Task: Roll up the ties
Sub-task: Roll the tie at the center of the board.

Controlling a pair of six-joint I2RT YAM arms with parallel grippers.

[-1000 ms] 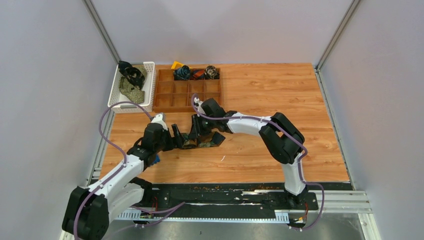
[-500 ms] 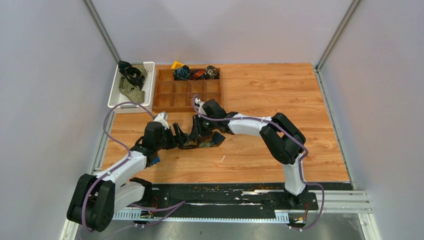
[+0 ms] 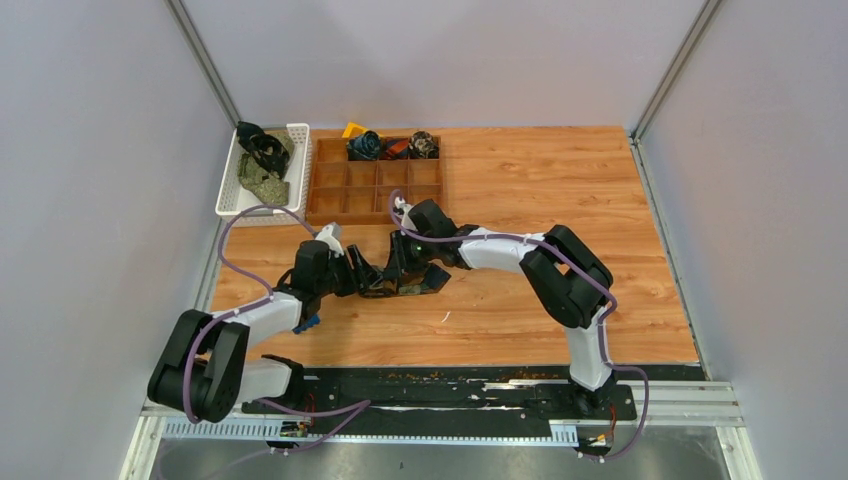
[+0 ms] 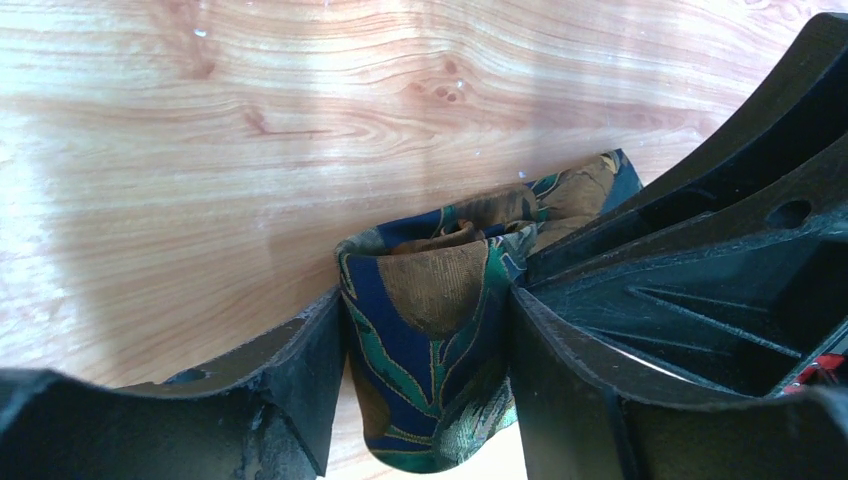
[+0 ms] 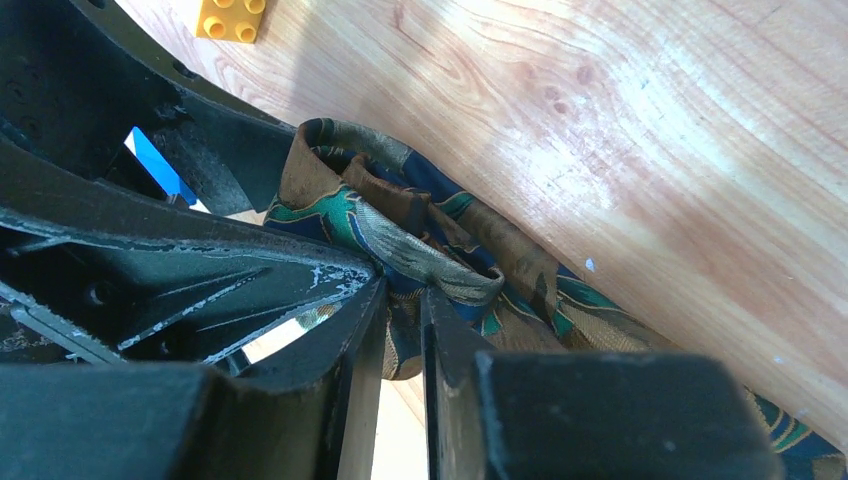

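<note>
A partly rolled tie [image 3: 382, 288], navy with green and brown leaf pattern, lies on the wooden table between both grippers. In the left wrist view the roll [image 4: 432, 330] stands between my left gripper's [image 4: 425, 385] fingers [image 4: 290, 370], which press on both its sides. My right gripper [image 5: 402, 335] is shut on a fold of the same tie [image 5: 420, 240], its jaws almost together. In the top view the left gripper [image 3: 362, 278] and right gripper [image 3: 402, 268] meet at the tie.
A white basket [image 3: 302, 160] at the back left holds loose ties [image 3: 262, 165]. A wooden compartment tray [image 3: 345, 195] beside it holds rolled ties [image 3: 365, 146] in its back row. A yellow block [image 5: 232, 18] and a blue block [image 3: 310, 321] lie near the left arm.
The left arm has folded lower and its gripper has shifted slightly right toward the right gripper. The right arm and the tie have barely moved.
</note>
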